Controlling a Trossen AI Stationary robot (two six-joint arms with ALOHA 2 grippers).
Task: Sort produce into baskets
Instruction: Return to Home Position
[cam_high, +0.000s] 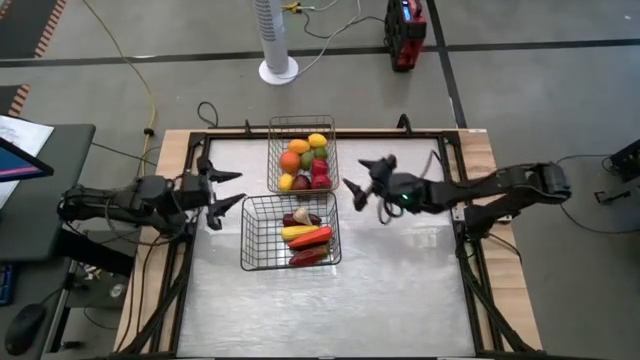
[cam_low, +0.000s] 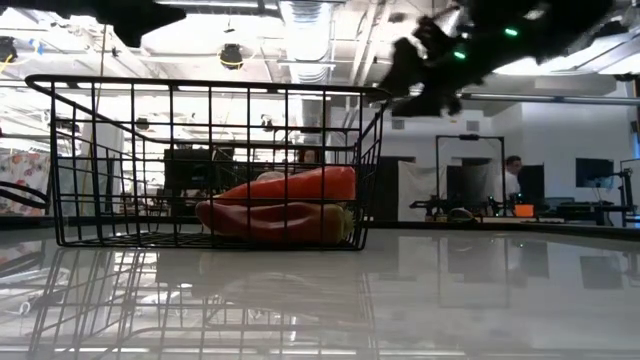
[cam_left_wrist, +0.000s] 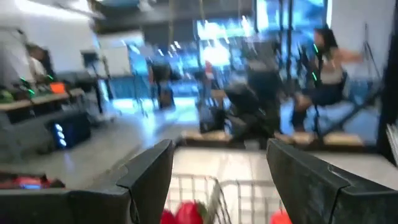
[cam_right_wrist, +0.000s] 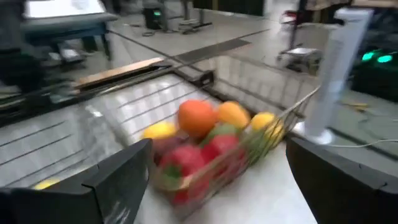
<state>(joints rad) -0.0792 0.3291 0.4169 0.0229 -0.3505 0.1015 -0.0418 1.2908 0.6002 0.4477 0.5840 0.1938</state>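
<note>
Orange, yellow, green, red produce (cam_high: 305, 162) in silvery basket (cam_high: 270, 150); red, yellow in dark basket (cam_high: 258, 236).

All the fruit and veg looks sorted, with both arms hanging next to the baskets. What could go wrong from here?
1. The right arm has its open jaws close beside the lighter basket; pulling away, they might clip its wire rim and shove it.
2. That basket holds fruit, with an orange among it; a knock could roll it out.
3. The left arm has its open jaws near the dark basket and might snag the mesh.
</note>
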